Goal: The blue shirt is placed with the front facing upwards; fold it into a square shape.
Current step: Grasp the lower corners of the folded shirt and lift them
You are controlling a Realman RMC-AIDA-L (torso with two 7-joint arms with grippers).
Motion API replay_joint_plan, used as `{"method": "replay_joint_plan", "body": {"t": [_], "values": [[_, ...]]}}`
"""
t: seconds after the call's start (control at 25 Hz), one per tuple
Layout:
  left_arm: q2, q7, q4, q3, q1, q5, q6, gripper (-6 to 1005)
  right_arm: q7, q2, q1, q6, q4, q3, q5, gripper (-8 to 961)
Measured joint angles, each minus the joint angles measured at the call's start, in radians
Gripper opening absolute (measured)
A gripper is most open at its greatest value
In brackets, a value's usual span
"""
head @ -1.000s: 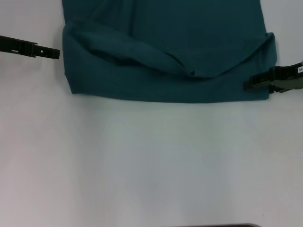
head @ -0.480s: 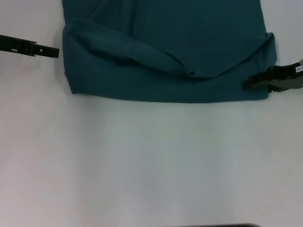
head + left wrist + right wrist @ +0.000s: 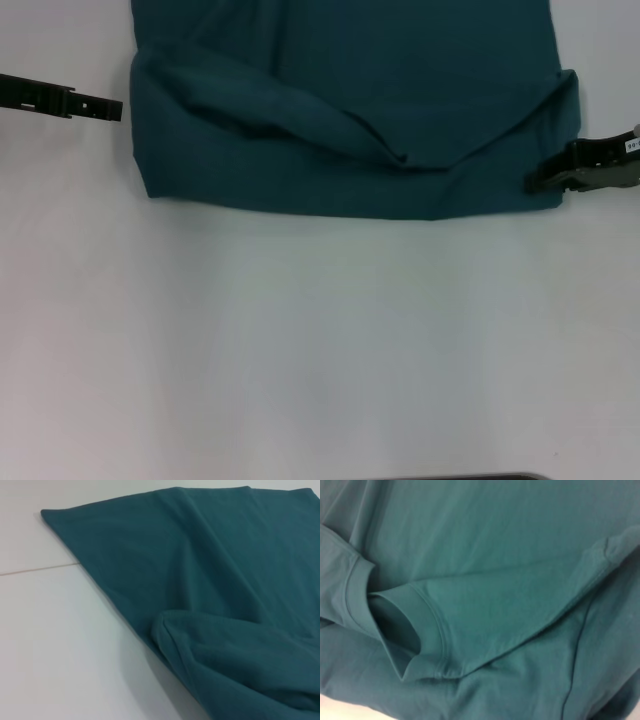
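A white table [image 3: 320, 340] with a faint seam [image 3: 37, 570] across it.

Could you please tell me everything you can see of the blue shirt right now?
The blue shirt is dark teal knit fabric lying flat on the white table, running out of the head view's far edge. The collar end with its stitched neckband is folded inward over the body, leaving soft creases. The right hand sits at its right edge; the left hand waits just clear of its left edge.

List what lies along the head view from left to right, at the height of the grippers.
left gripper → bare strip of white table → blue shirt → right gripper at the shirt's right edge.
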Motion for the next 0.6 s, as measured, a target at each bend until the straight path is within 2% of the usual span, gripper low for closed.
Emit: {"method": "replay_joint_plan", "body": {"t": [0.12, 0.44, 0.6], "values": [[0.0, 0.0, 0.0, 0.0, 0.001, -0.001, -0.001, 811, 0.001, 0.0, -0.001, -0.01, 0.0, 0.0, 0.0, 311], [-0.001, 0.0, 0.004, 0.0, 0.001, 0.003, 0.0, 812, 0.006, -0.009, 0.0, -0.033, 0.0, 0.0, 0.0, 85], [-0.002, 0.002, 0.005, 0.004, 0.001, 0.004, 0.009, 812, 0.007, -0.011, 0.0, -0.04, 0.0, 0.0, 0.0, 54]]}}
